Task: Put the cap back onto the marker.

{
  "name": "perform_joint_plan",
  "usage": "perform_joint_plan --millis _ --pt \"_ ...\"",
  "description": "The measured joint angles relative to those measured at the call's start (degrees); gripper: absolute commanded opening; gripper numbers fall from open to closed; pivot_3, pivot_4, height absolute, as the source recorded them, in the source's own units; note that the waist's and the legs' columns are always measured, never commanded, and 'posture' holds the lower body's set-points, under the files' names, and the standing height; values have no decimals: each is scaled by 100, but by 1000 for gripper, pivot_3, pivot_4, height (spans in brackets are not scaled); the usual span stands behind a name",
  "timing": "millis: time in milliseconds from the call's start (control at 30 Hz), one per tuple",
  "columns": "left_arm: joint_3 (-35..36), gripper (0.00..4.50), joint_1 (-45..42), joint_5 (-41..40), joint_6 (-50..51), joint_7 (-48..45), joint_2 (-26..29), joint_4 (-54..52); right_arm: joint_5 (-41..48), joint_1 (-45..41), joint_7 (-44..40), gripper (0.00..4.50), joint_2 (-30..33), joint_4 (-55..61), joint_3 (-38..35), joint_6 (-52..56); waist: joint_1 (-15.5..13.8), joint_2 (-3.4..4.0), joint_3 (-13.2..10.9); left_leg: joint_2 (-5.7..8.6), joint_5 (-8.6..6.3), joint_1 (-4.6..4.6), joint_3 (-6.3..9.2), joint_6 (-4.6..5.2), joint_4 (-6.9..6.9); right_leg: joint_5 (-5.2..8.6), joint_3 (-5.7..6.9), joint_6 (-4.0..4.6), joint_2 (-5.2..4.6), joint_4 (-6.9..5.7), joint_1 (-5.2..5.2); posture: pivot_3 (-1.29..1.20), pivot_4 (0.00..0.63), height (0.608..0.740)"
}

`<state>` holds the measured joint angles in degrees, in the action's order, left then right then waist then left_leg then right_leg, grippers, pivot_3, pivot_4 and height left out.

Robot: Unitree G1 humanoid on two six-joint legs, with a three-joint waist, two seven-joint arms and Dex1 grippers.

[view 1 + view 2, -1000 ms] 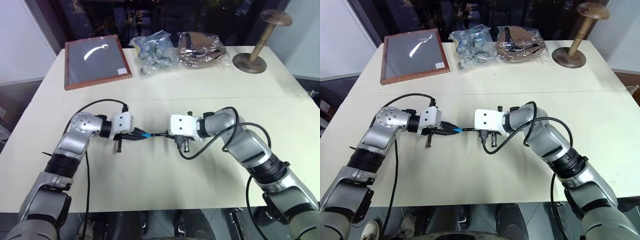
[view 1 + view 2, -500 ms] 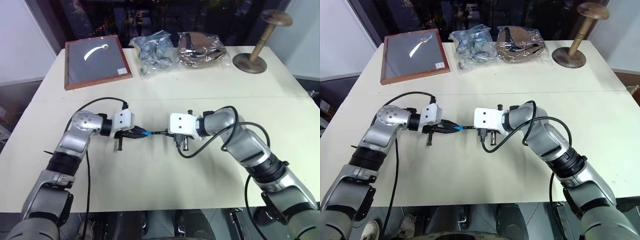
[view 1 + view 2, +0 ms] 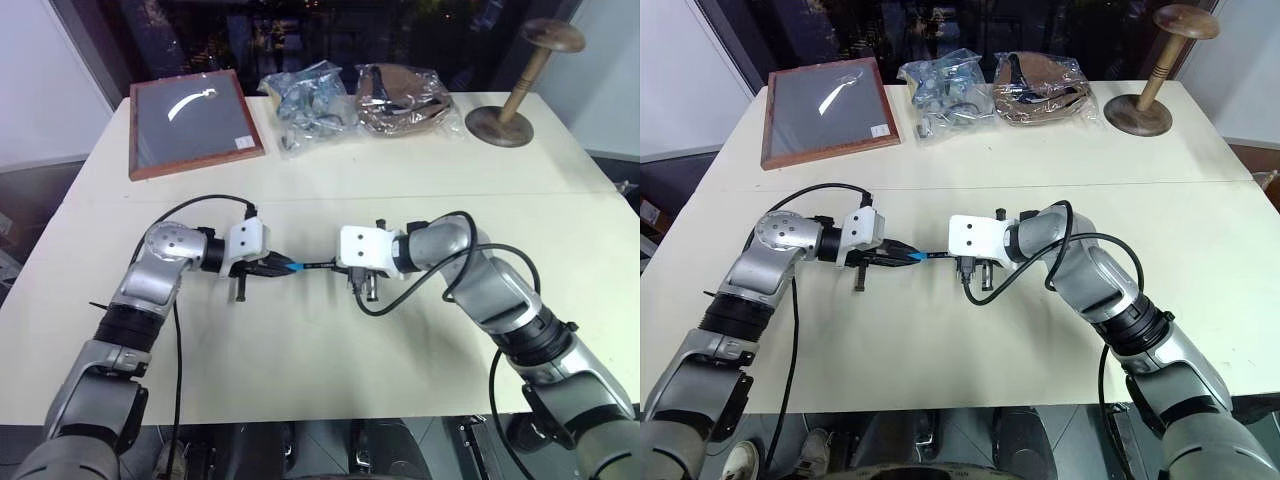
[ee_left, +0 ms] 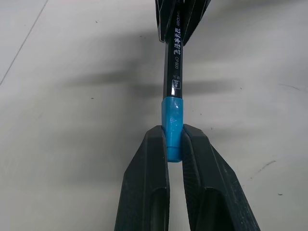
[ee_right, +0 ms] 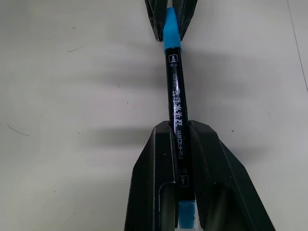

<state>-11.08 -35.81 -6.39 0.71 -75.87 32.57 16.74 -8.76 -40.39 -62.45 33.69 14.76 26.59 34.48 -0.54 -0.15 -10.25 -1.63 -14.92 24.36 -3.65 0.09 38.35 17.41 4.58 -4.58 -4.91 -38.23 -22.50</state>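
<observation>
The thin black marker [image 5: 175, 106] hangs level above the white table [image 3: 330, 350], between my two grippers. My right gripper [image 5: 179, 126] is shut on its barrel, and a light-blue band [image 5: 186, 211] shows at the rear end between the fingers. The light-blue cap [image 4: 173, 125] sits over the marker's front end, in line with the barrel. My left gripper [image 4: 173, 132] is shut on the cap. From the head views the cap [image 3: 293, 267] and marker [image 3: 318, 266] form one straight line between the two hands, near the table's middle.
A wood-framed dark panel [image 3: 192, 122] lies at the back left. Two clear plastic bags [image 3: 315, 105] [image 3: 400, 98] of items sit at the back centre. A wooden stand [image 3: 520, 90] rises at the back right. Black cables loop from both wrists onto the table.
</observation>
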Motion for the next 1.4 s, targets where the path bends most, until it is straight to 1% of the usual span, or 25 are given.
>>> perform_joint_plan --millis 267,467,533,567,600,733,933,1100,1167,1267,1400 --pt "3 0 27 19 -25 1 20 -5 2 -26 -46 30 -2 -174 0 -248 0 0 0 0 0 0 0 0 0 0 0 0 0 0 0 0 150 740" --pt "78 0 244 -21 -2 61 96 -210 14 -73 -154 30 31 -356 0 -551 8 0 0 -1 0 0 0 0 0 0 0 0 0 0 0 0 150 740" --pt "119 927 335 -65 26 105 134 -341 44 -115 -188 0 44 -410 -1 -670 14 0 0 -1 0 0 0 0 0 0 0 0 0 0 0 0 150 740" --pt "144 1285 399 -124 50 114 153 -413 62 -134 -197 0 54 -451 -2 -731 17 0 0 -1 0 0 1 0 0 0 0 0 -1 0 0 0 150 740" --pt "144 1751 455 -172 74 117 170 -473 75 -166 -197 0 57 -500 -2 -757 18 0 0 -1 0 0 0 0 0 0 0 0 -1 0 0 0 150 740" --pt "156 3866 679 -234 239 215 310 -692 108 -247 -196 0 131 -616 -69 -915 17 0 0 -2 0 0 1 0 0 0 0 0 -1 0 0 0 150 740" --pt "481 3866 847 -464 648 515 526 -1155 116 -247 -201 0 259 -706 -158 -988 16 0 0 -2 0 0 1 0 0 0 0 0 -2 0 0 0 150 740" --pt "803 3866 938 -644 1090 946 597 -1485 134 -167 -122 0 452 -711 -451 -874 7 0 0 -2 0 0 2 0 0 0 0 0 -3 0 1 0 150 740" --pt "900 3866 1073 -684 1236 1141 590 -1667 215 12 44 0 472 -684 -691 -446 2 0 0 -1 0 0 1 0 0 0 -1 0 -6 0 2 0 150 740" --pt "988 3866 1347 -727 1454 1476 513 -1831 345 329 491 0 459 -571 -1258 619 -5 0 0 -1 0 0 1 0 -1 0 0 0 -7 0 2 0 150 740" --pt "1023 3866 1491 -846 1718 1855 297 -2097 462 582 996 0 363 -117 -1686 1672 -4 0 0 -2 0 -1 4 -1 -1 0 -1 1 -7 -2 3 0 150 740"
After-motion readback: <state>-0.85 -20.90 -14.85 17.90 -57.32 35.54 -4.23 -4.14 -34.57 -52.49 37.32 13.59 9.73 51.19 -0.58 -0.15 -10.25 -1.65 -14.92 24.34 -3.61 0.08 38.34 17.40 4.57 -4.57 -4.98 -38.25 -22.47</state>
